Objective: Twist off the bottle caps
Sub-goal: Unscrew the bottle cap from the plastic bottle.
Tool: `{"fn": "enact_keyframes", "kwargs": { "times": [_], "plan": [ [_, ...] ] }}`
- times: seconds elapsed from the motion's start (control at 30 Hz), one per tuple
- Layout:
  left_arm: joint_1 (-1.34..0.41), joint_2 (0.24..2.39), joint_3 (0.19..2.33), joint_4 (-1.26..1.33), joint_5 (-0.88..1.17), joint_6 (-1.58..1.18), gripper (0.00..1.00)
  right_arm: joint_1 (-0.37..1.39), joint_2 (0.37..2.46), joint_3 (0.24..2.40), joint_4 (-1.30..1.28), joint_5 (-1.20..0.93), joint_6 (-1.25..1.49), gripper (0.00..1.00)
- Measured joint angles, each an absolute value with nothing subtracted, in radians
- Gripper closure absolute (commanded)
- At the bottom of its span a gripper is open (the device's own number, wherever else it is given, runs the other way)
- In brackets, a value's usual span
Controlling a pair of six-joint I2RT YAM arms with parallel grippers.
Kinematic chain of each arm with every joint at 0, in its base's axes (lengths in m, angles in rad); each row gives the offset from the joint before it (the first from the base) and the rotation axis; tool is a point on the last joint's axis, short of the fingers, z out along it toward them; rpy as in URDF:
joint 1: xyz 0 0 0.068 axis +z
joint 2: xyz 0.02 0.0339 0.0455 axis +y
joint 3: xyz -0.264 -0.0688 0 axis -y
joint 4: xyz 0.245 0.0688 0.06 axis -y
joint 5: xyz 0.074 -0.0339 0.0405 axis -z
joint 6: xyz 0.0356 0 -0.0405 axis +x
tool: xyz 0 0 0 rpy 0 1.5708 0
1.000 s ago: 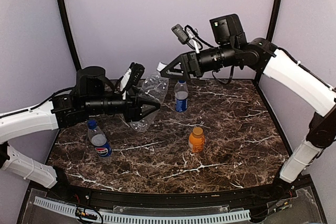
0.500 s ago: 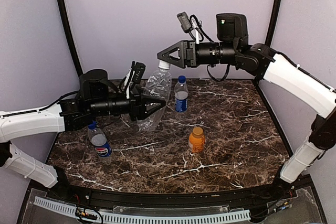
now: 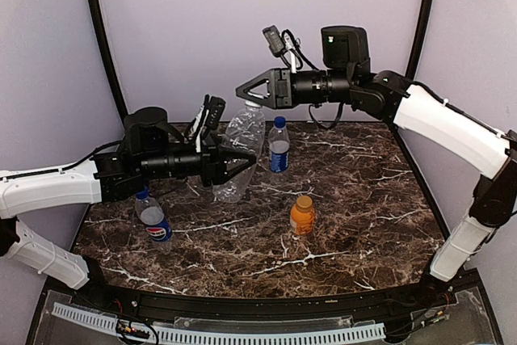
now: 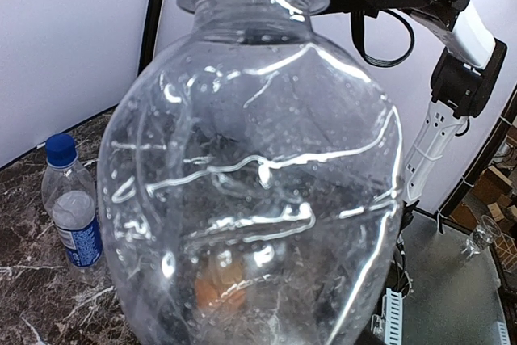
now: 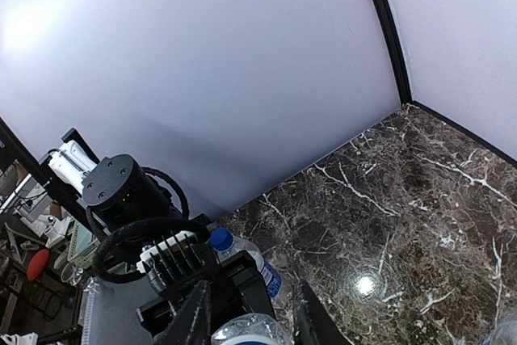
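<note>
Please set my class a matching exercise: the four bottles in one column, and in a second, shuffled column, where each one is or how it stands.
Column A
1. clear unlabelled bottle
2. Pepsi bottle
3. orange bottle
4. small blue-labelled bottle

Column B
a. stands upright at the back of the table
b. held tilted in the left gripper
c. stands upright near the table's middle
d. stands near the table's left edge

Pairs: 1-b, 2-d, 3-c, 4-a
</note>
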State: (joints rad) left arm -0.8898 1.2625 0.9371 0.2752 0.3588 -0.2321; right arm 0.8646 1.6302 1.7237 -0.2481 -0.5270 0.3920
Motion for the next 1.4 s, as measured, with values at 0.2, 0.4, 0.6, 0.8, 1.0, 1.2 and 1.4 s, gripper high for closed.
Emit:
{"fn": "enact_keyframes", "kwargs": {
  "times": [0.2,0.4,0.6,0.8,1.0,1.2,1.4],
  "plan": [
    [-0.89,1.263,0.937,0.282,0.359,-0.236,0.64,0.865,1.631,1.722,-0.235,-0.529,0.387,1.0],
    [-0.889,1.263,0.933,0.284,0.358,-0.241,0.67,0.864,1.631,1.7,-0.198,-0.533,0.391,1.0],
    [-0.887,1.258,0.903,0.314,0.387,-0.242,0.67,0.854,1.631,1.678,-0.178,-0.607,0.348,1.0],
    [-0.881,1.24,0.846,0.4,0.557,-0.281,0.68,0.838,1.633,1.655,-0.139,-0.843,0.278,1.0],
    [-0.886,1.239,0.805,0.532,0.789,-0.377,0.69,0.837,1.654,1.657,-0.062,-1.143,0.207,1.0],
    [-0.887,1.24,0.79,0.555,0.849,-0.428,0.69,0.835,1.676,1.658,-0.036,-1.245,0.196,0.59],
    [-0.888,1.221,0.796,0.519,0.789,-0.376,0.69,0.805,1.658,1.656,-0.05,-1.153,0.258,0.25]
  ]
}}
